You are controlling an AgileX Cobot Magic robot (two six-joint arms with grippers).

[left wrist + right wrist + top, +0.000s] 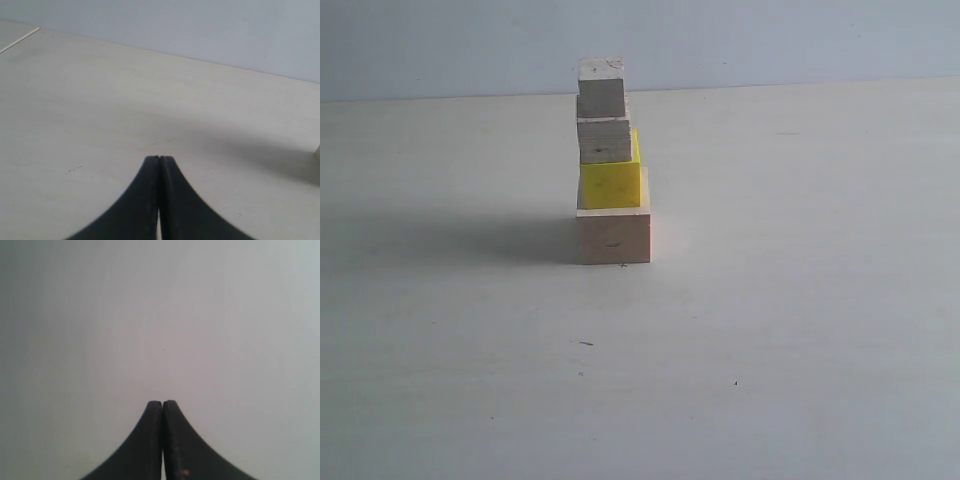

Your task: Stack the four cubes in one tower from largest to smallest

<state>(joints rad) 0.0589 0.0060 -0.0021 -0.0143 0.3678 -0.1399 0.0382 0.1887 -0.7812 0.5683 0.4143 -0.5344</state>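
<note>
Tower (610,165) of four cubes, largest pale cube (614,236) below yellow cube (611,185), stands complete on the table (800,300); left gripper (159,159) and right gripper (162,403) clenched, empty.

- The right end effector (162,403) has its two black curved fingers (142,445) pressed together.
- One finger carries a small orange speck (185,472).
- Beyond lies a plain pale grey surface (165,300).

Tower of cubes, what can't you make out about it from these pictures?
Exterior view: the tower hides its own far faces.
Left wrist view: a pale sliver is cut off by the edge; which cube, unclear.
Right wrist view: only the shut right claw; no cubes.
</note>
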